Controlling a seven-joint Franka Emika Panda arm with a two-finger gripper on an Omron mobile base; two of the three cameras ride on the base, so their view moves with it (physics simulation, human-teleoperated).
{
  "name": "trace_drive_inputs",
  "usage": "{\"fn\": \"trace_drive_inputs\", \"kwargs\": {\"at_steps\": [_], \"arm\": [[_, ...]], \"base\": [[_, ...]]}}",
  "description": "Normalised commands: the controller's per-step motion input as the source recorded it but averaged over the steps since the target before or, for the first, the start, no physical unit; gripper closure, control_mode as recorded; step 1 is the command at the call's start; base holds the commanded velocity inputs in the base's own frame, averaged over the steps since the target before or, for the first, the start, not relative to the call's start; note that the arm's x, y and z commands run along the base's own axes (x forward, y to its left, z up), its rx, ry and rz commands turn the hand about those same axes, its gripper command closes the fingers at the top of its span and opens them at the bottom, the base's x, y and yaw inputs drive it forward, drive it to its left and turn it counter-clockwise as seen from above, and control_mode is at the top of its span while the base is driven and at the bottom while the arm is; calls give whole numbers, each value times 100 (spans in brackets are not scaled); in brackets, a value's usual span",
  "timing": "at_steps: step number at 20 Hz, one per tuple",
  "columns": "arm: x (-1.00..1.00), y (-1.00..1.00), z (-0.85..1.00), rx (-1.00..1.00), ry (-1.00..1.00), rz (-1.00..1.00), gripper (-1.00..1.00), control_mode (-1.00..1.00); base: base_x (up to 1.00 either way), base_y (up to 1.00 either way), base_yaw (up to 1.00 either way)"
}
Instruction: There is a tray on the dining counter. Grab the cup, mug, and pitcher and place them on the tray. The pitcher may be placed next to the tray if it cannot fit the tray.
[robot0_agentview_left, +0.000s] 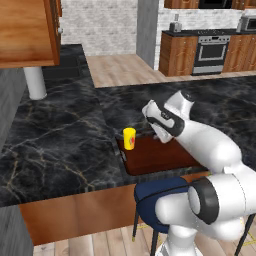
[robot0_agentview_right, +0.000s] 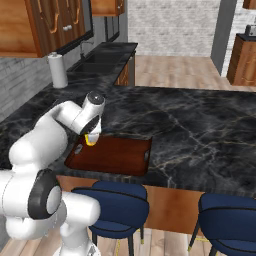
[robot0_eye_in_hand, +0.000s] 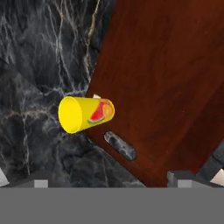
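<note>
Here, cup (robot0_eye_in_hand: 85, 113) upright at tray (robot0_eye_in_hand: 166, 78) corner, below wide-spread, empty gripper (robot0_eye_in_hand: 109, 179).

You're looking at a yellow cup (robot0_eye_in_hand: 83, 113) showing a red-and-orange fruit mark, a dark reddish-brown tray (robot0_agentview_left: 160, 155), a black dining counter (robot0_agentview_left: 55, 145) running with pale veins and a brown wood front, and 2 navy stools (robot0_agentview_right: 117, 202).

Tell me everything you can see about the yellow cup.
The cup is small, plain yellow and handleless, with a red fruit picture on its side. It looks like smooth plastic. It stands upright on the tray, just inside the corner by an end handle, its base on the reddish-brown floor. Nothing grips it: the open fingers hang above it, apart from it.
</note>
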Motion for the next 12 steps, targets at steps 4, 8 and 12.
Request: {"fn": "trace_drive_inputs", "kwargs": {"at_steps": [4, 8, 12], "arm": [[-100, -44, 54, -32, 0, 12, -100, -100], [-100, -47, 51, -28, 0, 17, -100, -100], [-96, -29, 56, -20, 2, 22, -100, -100]], "base": [[0, 0, 0], [0, 0, 0], [0, 0, 0]]}}
